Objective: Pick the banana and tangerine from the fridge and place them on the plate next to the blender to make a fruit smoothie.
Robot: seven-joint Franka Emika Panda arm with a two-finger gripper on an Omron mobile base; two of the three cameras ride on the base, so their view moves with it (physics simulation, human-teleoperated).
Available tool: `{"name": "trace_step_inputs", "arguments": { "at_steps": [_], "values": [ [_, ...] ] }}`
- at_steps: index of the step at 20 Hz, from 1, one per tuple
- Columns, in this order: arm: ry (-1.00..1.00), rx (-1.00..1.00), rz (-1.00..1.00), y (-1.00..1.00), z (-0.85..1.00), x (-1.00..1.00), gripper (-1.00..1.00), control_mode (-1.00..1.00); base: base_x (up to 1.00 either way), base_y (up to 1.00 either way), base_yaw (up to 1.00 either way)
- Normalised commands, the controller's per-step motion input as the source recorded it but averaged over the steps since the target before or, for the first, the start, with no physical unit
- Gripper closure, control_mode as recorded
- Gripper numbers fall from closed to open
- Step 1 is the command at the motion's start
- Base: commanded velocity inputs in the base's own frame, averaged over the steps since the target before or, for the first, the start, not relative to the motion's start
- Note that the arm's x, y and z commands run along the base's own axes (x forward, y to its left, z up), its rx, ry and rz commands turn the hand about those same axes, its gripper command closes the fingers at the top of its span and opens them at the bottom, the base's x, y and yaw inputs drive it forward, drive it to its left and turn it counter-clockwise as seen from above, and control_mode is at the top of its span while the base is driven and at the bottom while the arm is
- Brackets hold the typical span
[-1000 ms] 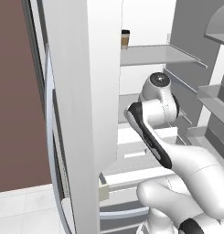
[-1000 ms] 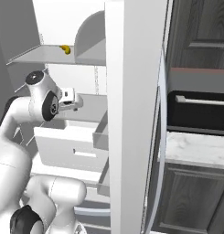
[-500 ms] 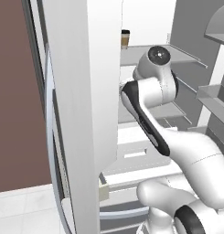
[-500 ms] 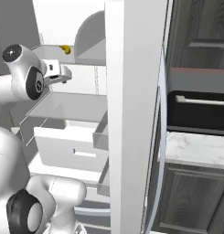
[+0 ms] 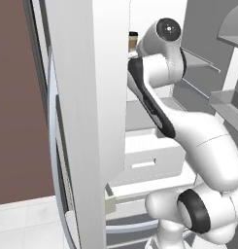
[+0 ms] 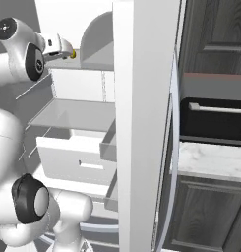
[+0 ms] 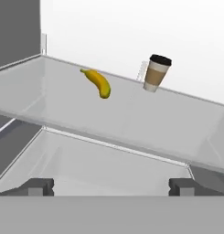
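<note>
Banana (image 7: pixel 98 82) lying on the glass shelf (image 7: pixel 131 123) inside the fridge (image 6: pixel 141 123), just left of the coffee cup (image 7: pixel 156 73), apart from it. Ahead of the gripper (image 7: pixel 111 186) and left of its centre line, well beyond the jaws, long axis slanting across the approach. Jaws spread wide, holding nothing. Tangerine, plate and blender impossible to locate.
</note>
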Motion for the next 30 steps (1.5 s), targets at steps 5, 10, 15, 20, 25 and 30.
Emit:
{"name": "trace_step_inputs", "arguments": {
  "at_steps": [5, 10, 15, 20, 25, 30],
  "values": [
    [0.09, 0.01, 0.03, 0.25, 0.14, 0.87, -1.0, -1.0, 0.0, 0.0, 0.0],
    [0.16, 0.0, 0.01, 0.2, -0.16, 0.82, -1.0, -1.0, 0.0, 0.0, 0.0],
    [0.15, 0.0, 0.0, 0.08, -0.23, 0.78, -1.0, -1.0, 0.0, 0.0, 0.0],
    [0.05, 0.0, 0.0, 0.06, -0.16, 0.61, -1.0, -1.0, 0.0, 0.0, 0.0],
    [0.0, 0.0, 0.0, 0.03, -0.08, 0.49, -1.0, -1.0, 0.0, 0.0, 0.0],
    [0.0, 0.0, 0.0, 0.06, -0.22, 0.43, -1.0, -1.0, 0.0, 0.0, 0.0]
  ]
}}
